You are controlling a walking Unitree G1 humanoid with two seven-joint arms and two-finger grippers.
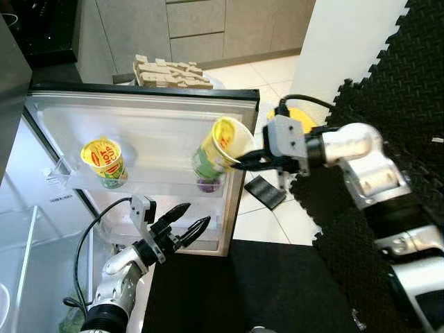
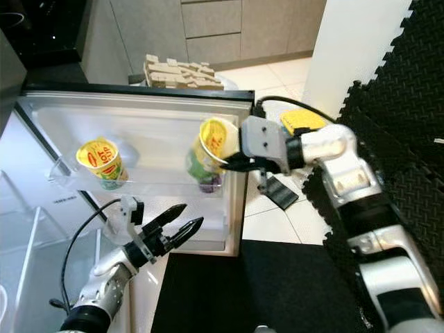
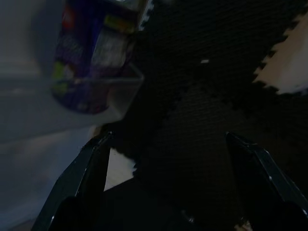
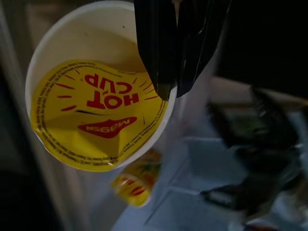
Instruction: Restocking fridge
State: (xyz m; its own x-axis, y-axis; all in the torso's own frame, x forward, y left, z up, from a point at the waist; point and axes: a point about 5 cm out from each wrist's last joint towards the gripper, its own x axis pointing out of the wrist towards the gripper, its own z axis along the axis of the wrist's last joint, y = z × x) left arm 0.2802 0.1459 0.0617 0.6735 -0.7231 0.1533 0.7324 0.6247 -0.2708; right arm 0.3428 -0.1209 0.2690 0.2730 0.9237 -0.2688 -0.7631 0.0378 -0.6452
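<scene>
Right gripper point(image 1: 244, 161): clamped on rim of noodle cup point(image 1: 223, 147), tilted at fridge door shelf point(image 1: 149, 182). Second cup point(image 1: 104, 162): upright on shelf. Left gripper point(image 1: 187, 227): fingers spread, in front of door's lower part

Silver arms, black cables, black-fingered left hand point(image 1: 186, 227) (wrist housings seemingly grey).

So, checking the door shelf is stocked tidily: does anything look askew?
Yes. The noodle cup in the right gripper is tipped sideways, lid facing outward, held by its rim. The other cup stands upright on the door shelf.
</scene>
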